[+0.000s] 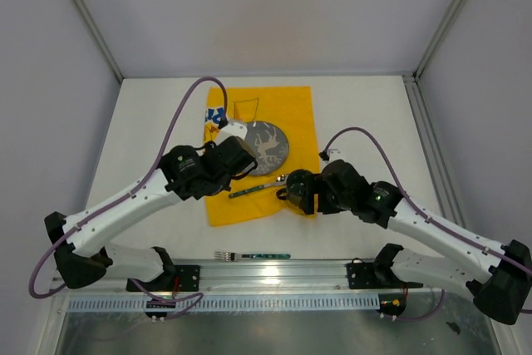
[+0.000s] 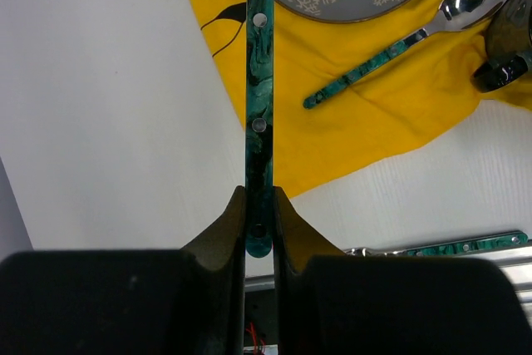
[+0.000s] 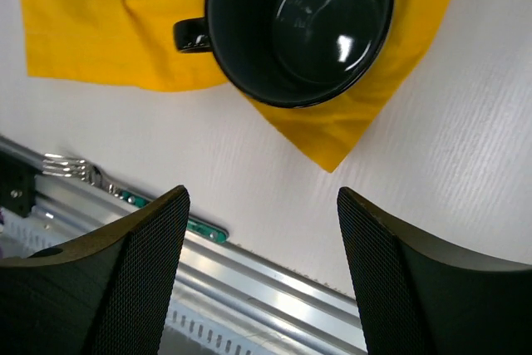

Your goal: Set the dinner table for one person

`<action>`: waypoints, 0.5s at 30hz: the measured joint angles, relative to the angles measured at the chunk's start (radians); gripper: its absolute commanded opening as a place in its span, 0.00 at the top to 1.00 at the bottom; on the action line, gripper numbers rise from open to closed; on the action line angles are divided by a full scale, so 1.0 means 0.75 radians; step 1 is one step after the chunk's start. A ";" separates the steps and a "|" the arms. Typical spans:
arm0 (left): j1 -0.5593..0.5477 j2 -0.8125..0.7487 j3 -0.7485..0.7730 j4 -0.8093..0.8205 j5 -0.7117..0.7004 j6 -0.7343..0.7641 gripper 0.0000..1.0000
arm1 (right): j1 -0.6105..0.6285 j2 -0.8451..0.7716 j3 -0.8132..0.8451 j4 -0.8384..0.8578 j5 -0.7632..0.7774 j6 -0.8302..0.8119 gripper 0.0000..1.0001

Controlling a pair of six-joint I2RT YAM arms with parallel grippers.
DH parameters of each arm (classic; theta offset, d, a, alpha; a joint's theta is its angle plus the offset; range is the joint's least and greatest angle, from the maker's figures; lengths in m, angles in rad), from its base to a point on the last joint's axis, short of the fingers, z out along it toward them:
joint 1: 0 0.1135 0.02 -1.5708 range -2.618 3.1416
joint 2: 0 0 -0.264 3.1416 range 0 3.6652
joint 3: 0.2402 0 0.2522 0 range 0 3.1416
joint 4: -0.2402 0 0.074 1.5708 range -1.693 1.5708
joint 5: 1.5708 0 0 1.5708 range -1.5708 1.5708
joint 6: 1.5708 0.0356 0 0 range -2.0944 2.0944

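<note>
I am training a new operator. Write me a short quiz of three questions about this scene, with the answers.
1. Fill in: the fork lies by the near rail, off the yellow ____.
2. What does the left gripper hold? A) the fork B) a knife C) nothing
3. True or false: the right gripper is shut on the mug.
Key: 1 cloth; 2 B; 3 false, it is open above the mug.
</note>
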 measured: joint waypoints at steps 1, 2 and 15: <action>0.000 -0.005 0.001 0.002 -0.003 -0.007 1.00 | 0.000 0.019 -0.003 0.001 0.034 -0.001 0.24; 0.000 -0.007 0.001 0.002 -0.005 -0.007 1.00 | 0.001 0.042 -0.004 0.006 0.058 -0.005 0.24; 0.000 -0.075 0.030 0.000 -0.052 -0.029 1.00 | 0.009 0.274 -0.098 0.251 -0.021 -0.081 0.24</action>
